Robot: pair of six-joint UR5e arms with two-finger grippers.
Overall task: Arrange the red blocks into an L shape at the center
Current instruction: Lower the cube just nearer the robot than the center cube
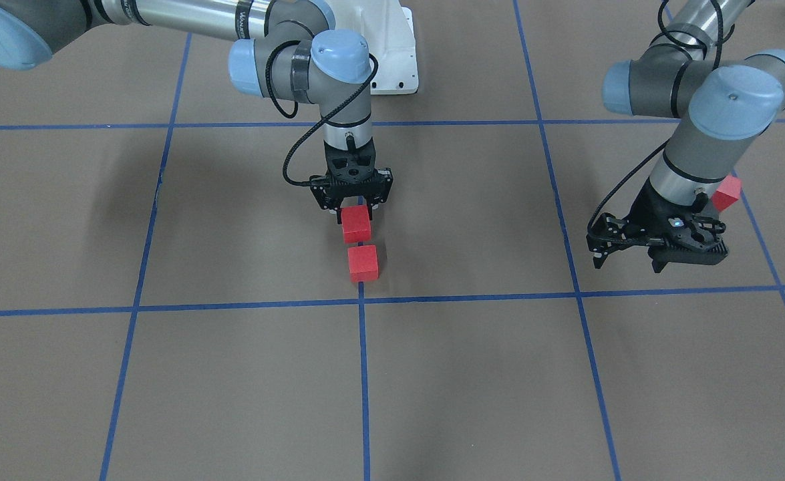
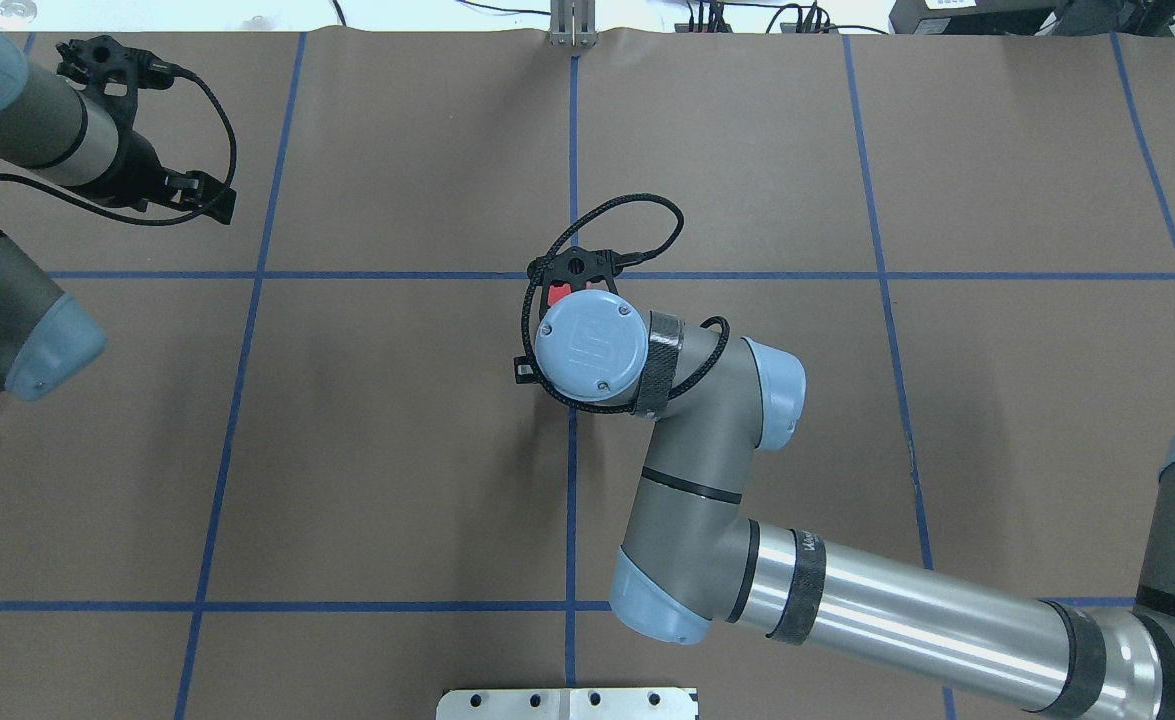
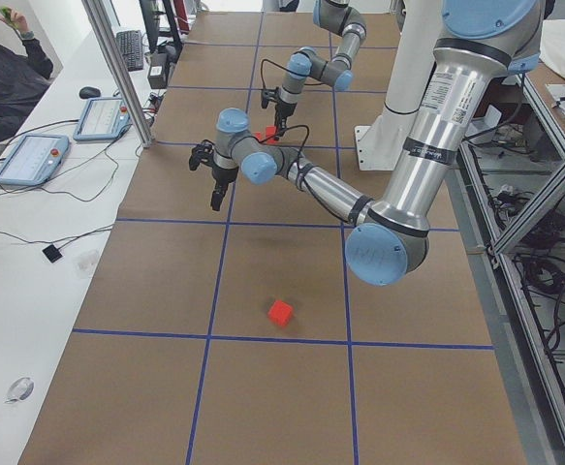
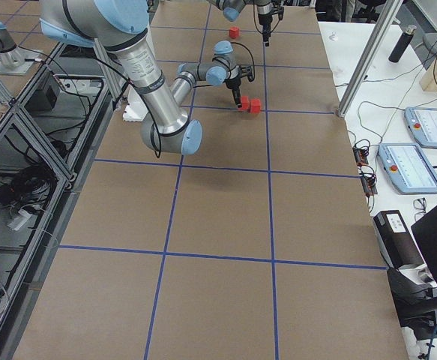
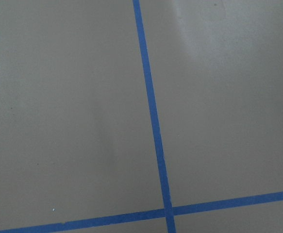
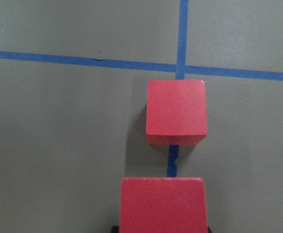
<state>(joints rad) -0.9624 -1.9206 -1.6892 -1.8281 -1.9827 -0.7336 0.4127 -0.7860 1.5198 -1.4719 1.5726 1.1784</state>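
My right gripper (image 1: pixel 355 208) is shut on a red block (image 1: pixel 356 224) and holds it low over the brown surface, just on the robot's side of the center crossing (image 1: pixel 361 300). A second red block (image 1: pixel 363 263) lies on the tape line between the held block and the crossing. In the right wrist view the lying block (image 6: pixel 176 112) is close in front of the held one (image 6: pixel 163 204), with a small gap between them. The third red block (image 1: pixel 727 192) lies far to the robot's left, behind my left arm. My left gripper (image 1: pixel 626 262) is open and empty, near that block.
The white bolted base (image 1: pixel 399 53) stands behind the right arm. The left wrist view shows only bare brown surface and a tape crossing (image 5: pixel 168 211). Operators' tables with tablets (image 4: pixel 413 161) run along the far side.
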